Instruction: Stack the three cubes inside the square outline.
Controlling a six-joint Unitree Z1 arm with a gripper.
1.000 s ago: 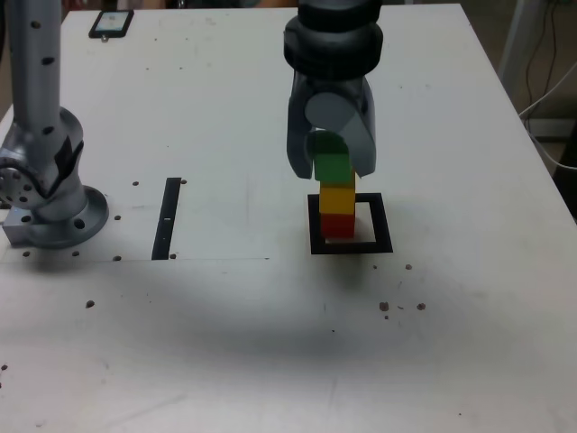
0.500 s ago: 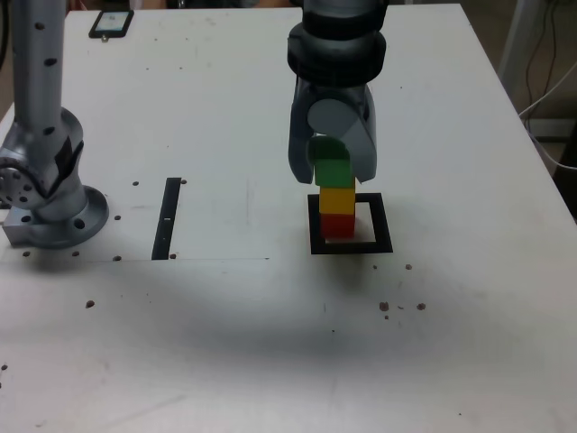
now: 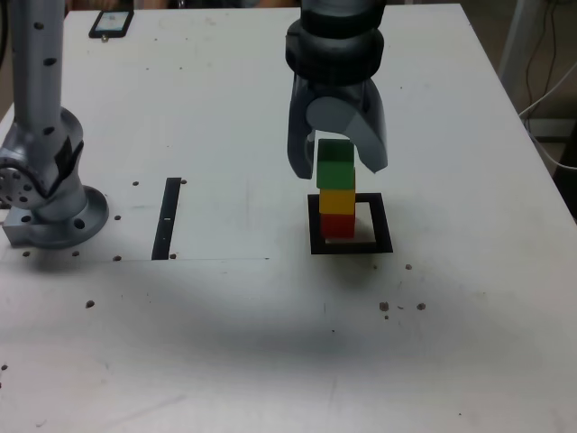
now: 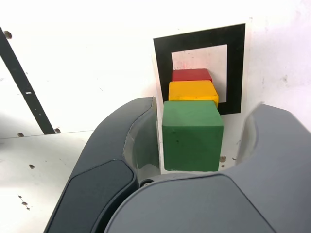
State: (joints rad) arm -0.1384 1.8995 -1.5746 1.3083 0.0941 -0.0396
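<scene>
Cubes, small and solid-coloured, green (image 3: 335,168) over yellow (image 3: 337,201) over red (image 3: 339,225), stand stacked within the thick black square outline (image 3: 382,223), presumably to finish the tower; the end effector (image 3: 339,171) is partly open, gripping nothing. Its jaws flank the green cube, one near its left side in the exterior view, the other farther off its right.

A straight black strip (image 3: 167,218) and a small dark-framed device (image 3: 112,24) lie on the white table (image 3: 216,316).
</scene>
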